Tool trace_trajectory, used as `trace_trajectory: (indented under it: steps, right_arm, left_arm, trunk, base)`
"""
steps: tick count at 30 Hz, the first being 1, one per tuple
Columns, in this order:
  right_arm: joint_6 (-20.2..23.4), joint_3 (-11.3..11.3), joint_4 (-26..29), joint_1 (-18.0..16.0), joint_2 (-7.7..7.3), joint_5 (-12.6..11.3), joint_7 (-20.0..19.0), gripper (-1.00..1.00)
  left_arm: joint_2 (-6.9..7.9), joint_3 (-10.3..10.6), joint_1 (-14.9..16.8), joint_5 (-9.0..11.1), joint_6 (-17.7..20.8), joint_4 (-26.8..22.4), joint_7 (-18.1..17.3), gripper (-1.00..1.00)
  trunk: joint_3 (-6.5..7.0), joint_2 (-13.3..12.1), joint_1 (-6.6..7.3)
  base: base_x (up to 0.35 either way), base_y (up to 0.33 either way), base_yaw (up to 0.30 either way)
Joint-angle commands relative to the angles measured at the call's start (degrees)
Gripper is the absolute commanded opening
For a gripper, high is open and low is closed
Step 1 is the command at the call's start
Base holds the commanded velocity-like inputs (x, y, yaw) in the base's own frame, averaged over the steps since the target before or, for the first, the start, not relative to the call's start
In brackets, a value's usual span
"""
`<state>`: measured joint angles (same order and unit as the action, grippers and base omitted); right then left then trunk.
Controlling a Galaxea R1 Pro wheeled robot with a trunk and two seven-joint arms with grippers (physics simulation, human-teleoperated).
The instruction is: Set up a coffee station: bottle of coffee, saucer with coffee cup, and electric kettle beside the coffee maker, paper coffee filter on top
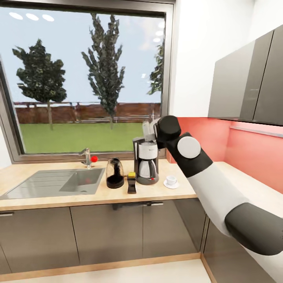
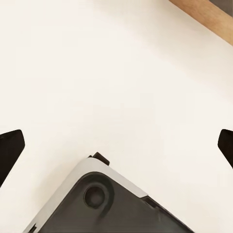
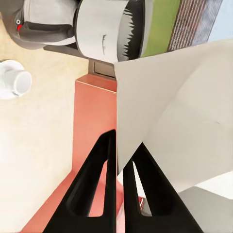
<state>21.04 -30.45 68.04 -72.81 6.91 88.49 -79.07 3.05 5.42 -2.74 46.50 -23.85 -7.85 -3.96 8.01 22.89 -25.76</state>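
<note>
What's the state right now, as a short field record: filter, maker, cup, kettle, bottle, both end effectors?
filter: pinched in right end effector, held above the maker
maker: on counter, nothing on top yet
cup: on saucer, right of maker
kettle: left of maker, near sink
bottle: in front of maker
left end effector: open, over pale floor

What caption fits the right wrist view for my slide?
Right gripper pinching the paper coffee filter above the coffee maker, cup on saucer nearby.
</note>
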Motion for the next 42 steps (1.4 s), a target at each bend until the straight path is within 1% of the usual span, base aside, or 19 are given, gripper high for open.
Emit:
trace_trajectory:
  steps: [1, 2, 4, 10, 12, 14, 15, 16, 17, 19, 21, 23, 24, 26, 28, 30, 32, 35, 42]
  right_arm:
    - [0.8, 0.2, -1.3, -0.3, 1.02, 0.6, -0.2, -1.00]
    - [0.9, 0.5, -1.7, -0.4, 1.42, 0.7, -0.2, -1.00]
    - [1.7, 1.9, -4.2, -0.6, 3.09, 1.5, -0.2, -1.00]
    - [4.1, 4.2, -6.7, -0.6, 3.09, 3.0, -0.3, -1.00]
    - [4.7, 7.5, -8.7, -1.0, 3.09, 2.7, -0.4, -1.00]
    - [4.8, 8.2, -9.8, -1.4, 3.09, 2.5, -0.4, -1.00]
    - [4.9, 8.5, -11.8, -2.5, 3.09, 2.0, -0.4, -1.00]
    - [5.4, 9.0, -16.4, -5.4, 3.09, 0.7, -0.4, -1.00]
    - [5.8, 9.2, -18.2, -6.5, 3.09, 0.1, -0.4, -1.00]
    - [8.6, 9.5, -26.4, -11.9, 3.09, -3.2, 0.0, -1.00]
    - [10.1, 9.6, -30.4, -14.6, 3.09, -4.9, 0.6, -1.00]
    - [11.4, 9.8, -37.9, -20.5, 3.09, -8.4, 2.5, -1.00]
    - [11.1, 9.8, -39.0, -21.6, 3.09, -9.2, 2.8, -1.00]
    - [8.7, 9.9, -42.5, -25.5, 3.09, -12.5, 4.0, -1.00]
    - [3.6, 9.9, -51.1, -32.6, 3.09, -17.4, 4.7, -1.00]
    - [1.3, 10.0, -57.9, -37.0, 3.09, -20.2, 4.7, -1.00]
    - [-0.3, 10.0, -62.3, -39.2, 3.09, -22.2, 4.6, -1.00]
    - [-1.7, 10.0, -65.7, -40.9, 3.09, -24.1, 4.6, -1.00]
    - [-2.8, 10.0, -68.9, -45.1, 3.09, -29.0, 3.3, -1.00]
  left_arm:
    - [0.03, 0.5, -0.1, 0.6, -0.1, -0.1, -0.2, 1.00]
    - [0.03, 0.5, -0.1, 0.6, -0.1, -0.1, -0.2, 1.00]
    - [0.03, 0.5, -0.1, 0.6, -0.1, -0.1, -0.2, 1.00]
    - [0.03, 0.5, 0.0, 0.6, -0.1, -0.1, -0.2, 1.00]
    - [0.03, 0.5, -0.1, 0.6, -0.1, -0.1, -0.2, 1.00]
    - [0.03, 0.5, -0.1, 0.6, -0.1, -0.1, -0.2, 1.00]
    - [0.03, 0.5, -0.1, 0.6, -0.1, -0.1, -0.2, 1.00]
    - [0.03, 0.5, -0.1, 0.6, -0.1, -0.1, -0.2, 1.00]
    - [0.03, 0.5, -0.1, 0.6, -0.1, -0.1, -0.2, 1.00]
    - [0.03, 0.5, -0.1, 0.6, -0.1, -0.1, -0.2, 1.00]
    - [0.03, 0.5, -0.1, 0.7, -0.1, -0.1, -0.2, 1.00]
    - [0.03, 0.5, -0.1, 0.6, -0.1, -0.1, -0.2, 1.00]
    - [0.03, 0.5, -0.1, 0.6, -0.1, -0.1, -0.2, 1.00]
    - [0.03, 0.5, -0.1, 0.6, -0.1, -0.1, -0.2, 1.00]
    - [0.03, 0.5, -0.1, 0.6, -0.1, -0.1, -0.2, 1.00]
    - [0.03, 0.5, -0.1, 0.6, -0.1, -0.1, -0.2, 1.00]
    - [0.03, 0.5, -0.1, 0.6, -0.1, -0.1, -0.2, 1.00]
    - [0.03, 0.5, -0.1, 0.6, -0.1, -0.1, -0.2, 1.00]
    - [0.03, 0.5, -0.1, 0.6, -0.1, -0.1, -0.2, 1.00]
  trunk:
    - [-0.01, 0.0, -0.02]
    - [-0.01, 0.0, -0.02]
    - [-0.01, 0.0, -0.02]
    - [-0.01, 0.0, -0.02]
    - [-0.01, 0.0, -0.02]
    - [-0.01, 0.0, -0.02]
    - [-0.01, 0.0, -0.02]
    - [-0.01, 0.0, -0.02]
    - [-0.01, 0.0, -0.02]
    - [-0.01, 0.0, -0.02]
    - [-0.01, 0.0, -0.02]
    - [-0.01, 0.0, -0.02]
    - [-0.01, 0.0, -0.02]
    - [-0.01, 0.0, -0.02]
    - [-0.01, 0.0, -0.02]
    - [-0.01, 0.0, -0.02]
    - [-0.01, 0.0, -0.02]
    - [-0.01, 0.0, -0.02]
    - [-0.01, 0.0, -0.02]
  base:
    - [0.000, 0.000, 0.000]
    - [0.000, 0.000, 0.000]
    - [0.000, 0.000, 0.000]
    - [0.000, 0.000, 0.000]
    - [0.000, 0.000, 0.000]
    - [0.000, 0.000, 0.000]
    - [0.000, 0.000, 0.000]
    - [0.000, 0.000, 0.000]
    - [0.000, 0.000, 0.000]
    - [0.000, 0.000, 0.000]
    - [0.000, 0.000, 0.000]
    - [0.000, 0.000, 0.000]
    - [0.000, 0.000, 0.000]
    - [0.000, 0.000, 0.000]
    - [0.000, 0.000, 0.000]
    - [0.000, 0.000, 0.000]
    - [0.000, 0.000, 0.000]
    - [0.000, 0.000, 0.000]
    - [0.000, 0.000, 0.000]
